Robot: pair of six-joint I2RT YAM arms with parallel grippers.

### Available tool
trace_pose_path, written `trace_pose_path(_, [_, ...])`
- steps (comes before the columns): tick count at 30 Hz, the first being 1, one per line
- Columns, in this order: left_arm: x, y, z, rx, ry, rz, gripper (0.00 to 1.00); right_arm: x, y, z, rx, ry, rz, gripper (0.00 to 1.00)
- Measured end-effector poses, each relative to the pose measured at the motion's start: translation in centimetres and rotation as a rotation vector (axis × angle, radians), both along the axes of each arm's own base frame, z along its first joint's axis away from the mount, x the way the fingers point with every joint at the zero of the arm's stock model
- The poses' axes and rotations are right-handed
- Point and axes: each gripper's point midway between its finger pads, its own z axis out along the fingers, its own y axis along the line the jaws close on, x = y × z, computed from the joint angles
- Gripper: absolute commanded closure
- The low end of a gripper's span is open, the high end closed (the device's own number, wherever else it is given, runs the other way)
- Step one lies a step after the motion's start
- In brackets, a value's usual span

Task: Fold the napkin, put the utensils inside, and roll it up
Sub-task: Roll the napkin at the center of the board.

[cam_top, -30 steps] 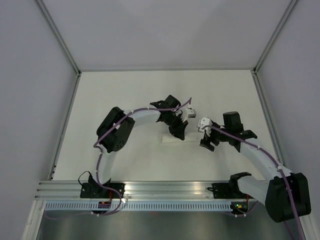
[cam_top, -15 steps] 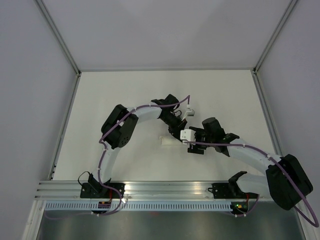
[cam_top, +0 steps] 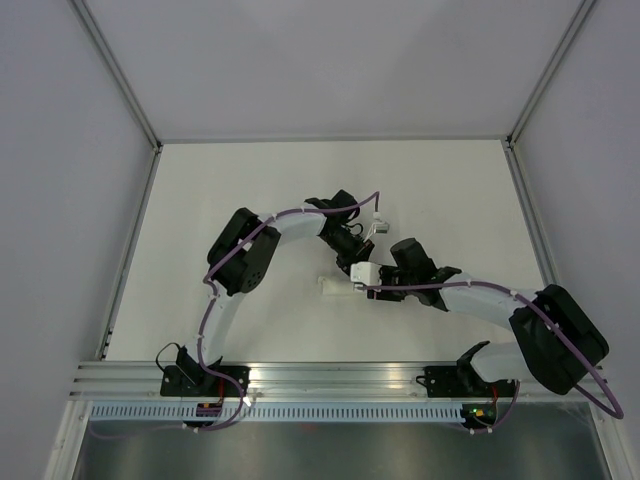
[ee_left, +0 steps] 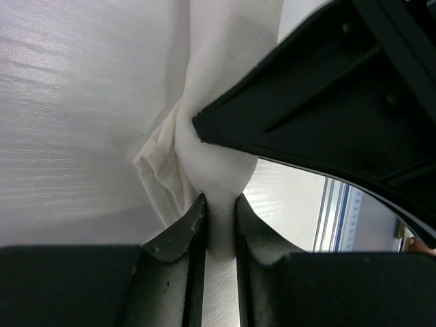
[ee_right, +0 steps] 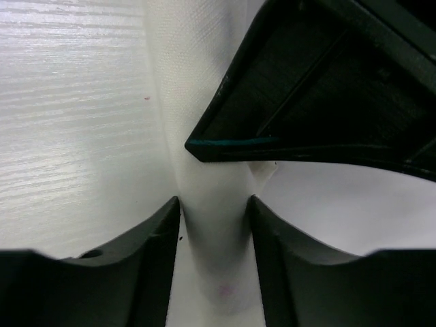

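**A:** From overhead, the napkin (cam_top: 333, 286) lies rolled into a slim white cylinder on the table (cam_top: 250, 180), mid-workspace. Both arms crowd its right end, the left gripper (cam_top: 350, 266) just to the left of the right gripper (cam_top: 360, 284).

**B:** Left wrist view now. The left gripper's jaws are nearly together, pinching a thin fold of cloth that bunches above the fingertips (ee_left: 194, 218). That's a real hold.

**A:** And look how it puckers! Soft, light stuff with no stiffness of its own. Let go carelessly and I'd expect the roll to loosen.

**B:** Right wrist view: the jaws are set wide, straddling the roll's body, with cloth right up against both fingers (ee_right: 160, 231). Squeezing yet? Can't tell from here.

**A:** No cutlery shows in any view. If it's inside, it would be the roll's only stiff spine.

**B:** My call is to grip across the roll's full thickness near the end, not a loose outer layer. A single layer would just peel away.
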Motion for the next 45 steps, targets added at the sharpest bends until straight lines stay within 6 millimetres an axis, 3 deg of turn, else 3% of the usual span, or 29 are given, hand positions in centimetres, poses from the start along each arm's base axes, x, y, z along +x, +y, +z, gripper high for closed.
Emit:
trace_pose_path(1, [0.0,0.0,0.0,0.003,0.003,0.003,0.78,0.1,0.0,-0.1,-0.002,-0.001,-0.001,0.61])
trace_pose_path(3, [0.1,0.0,0.0,0.012,0.006,0.013,0.78,0.2,0.0,-0.2,-0.005,0.001,-0.007,0.7])
trace_pose_path(6, [0.5,0.0,0.1,0.03,0.002,0.042,0.76,0.3,0.0,-0.2,-0.008,-0.001,-0.01,0.76])
trace_pose_path(14, [2.9,0.6,1.3,0.071,-0.082,0.168,0.66,1.2,0.5,0.2,-0.009,0.022,-0.04,0.8])
trace_pose_path(17, [5.6,1.3,2.5,0.069,-0.166,0.255,0.65,1.0,0.5,-0.1,-0.025,0.072,-0.052,0.8])
trace_pose_path(23, [12.3,4.7,7.7,0.039,-0.366,0.522,0.64,0.8,0.9,-0.5,-0.048,0.161,-0.075,0.81])
trace_pose_path(27, [14.2,6.8,10.3,0.062,-0.453,0.697,0.68,1.0,1.2,-0.6,-0.053,0.2,-0.093,0.82])
trace_pose_path(32, [12.7,10.5,10.4,0.145,-0.45,0.932,0.71,1.5,2.0,-0.7,-0.046,0.263,-0.113,0.83])
trace_pose_path(36, [9.4,14.4,8.8,0.209,-0.396,1.119,0.73,2.2,2.3,-0.7,-0.025,0.327,-0.146,0.84])
trace_pose_path(39, [7.3,16.3,7.7,0.22,-0.354,1.235,0.73,2.8,2.6,-0.7,0.0,0.38,-0.174,0.84])
trace_pose_path(42, [5.2,16.6,6.6,0.211,-0.329,1.305,0.71,3.4,2.9,-0.7,0.025,0.443,-0.208,0.84])
trace_pose_path(45, [3.2,14.8,5.5,0.187,-0.304,1.307,0.71,4.0,3.4,-0.6,0.05,0.506,-0.242,0.84])
